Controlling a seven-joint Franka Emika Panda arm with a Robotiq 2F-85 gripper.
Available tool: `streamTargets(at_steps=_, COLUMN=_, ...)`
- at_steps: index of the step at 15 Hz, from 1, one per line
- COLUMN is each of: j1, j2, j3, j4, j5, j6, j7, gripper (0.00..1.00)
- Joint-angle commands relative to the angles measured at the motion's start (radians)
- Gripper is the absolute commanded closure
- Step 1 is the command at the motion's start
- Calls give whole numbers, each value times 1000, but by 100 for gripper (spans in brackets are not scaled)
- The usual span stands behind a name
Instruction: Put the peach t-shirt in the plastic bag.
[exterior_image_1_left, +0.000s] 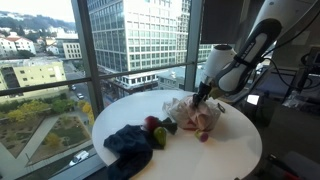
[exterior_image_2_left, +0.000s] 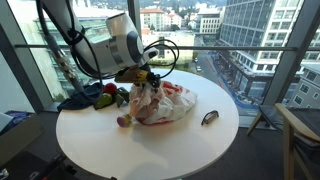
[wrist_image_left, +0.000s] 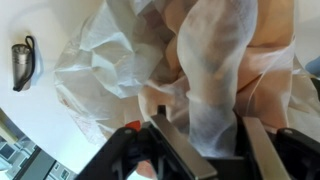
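A crumpled translucent white plastic bag (exterior_image_1_left: 196, 116) lies on the round white table (exterior_image_1_left: 230, 150), and shows in both exterior views (exterior_image_2_left: 168, 106). Peach fabric, the t-shirt (wrist_image_left: 272, 35), shows through the bag's film and at its mouth (exterior_image_2_left: 178, 98). My gripper (exterior_image_1_left: 203, 97) hangs over the bag's edge (exterior_image_2_left: 148, 80). In the wrist view the fingers (wrist_image_left: 215, 140) stand apart on either side of an upright fold of the bag (wrist_image_left: 212, 70), without squeezing it.
A dark blue cloth (exterior_image_1_left: 125, 146) lies at the table's edge with a green object (exterior_image_1_left: 160, 137) and a red one (exterior_image_1_left: 150, 123) beside it. A small silver flashlight with a black wrist strap lies past the bag. Windows surround the table.
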Motion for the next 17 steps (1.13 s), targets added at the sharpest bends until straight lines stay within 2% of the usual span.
streamTargets(at_steps=1, j1=53, j2=-100, j3=-60, j4=2, j5=-64, j6=-117, j7=68, gripper=10)
streamTargets(at_steps=2, j1=52, j2=-128, j3=-55, j4=-6, j5=-60, j6=-158, j7=62, gripper=1)
streamTargets(at_steps=3, j1=28, j2=-166, j3=-10, j4=-37, j5=14, j6=-189, j7=-10, gripper=0)
streamTargets(at_steps=5, j1=28, j2=-220, j3=17, j4=-71, j5=84, j6=-235, j7=-72, gripper=0)
streamTargets(at_steps=6, j1=-11, j2=-245, j3=73, j4=-82, j5=122, j6=-270, j7=-105, gripper=0)
streamTargets(at_steps=7, j1=-18, j2=-275, j3=103, j4=-100, j5=194, j6=-306, j7=-166, gripper=0)
streamTargets(at_steps=10, j1=-30, j2=-360, j3=163, j4=-128, j5=313, j6=-438, j7=-262, gripper=0)
streamTargets(at_steps=13, j1=-37, j2=-427, j3=191, j4=-138, j5=392, j6=-555, j7=-327, gripper=0)
streamTargets(at_steps=17, j1=-55, j2=-481, j3=196, j4=-146, j5=420, j6=-642, j7=-359, gripper=0)
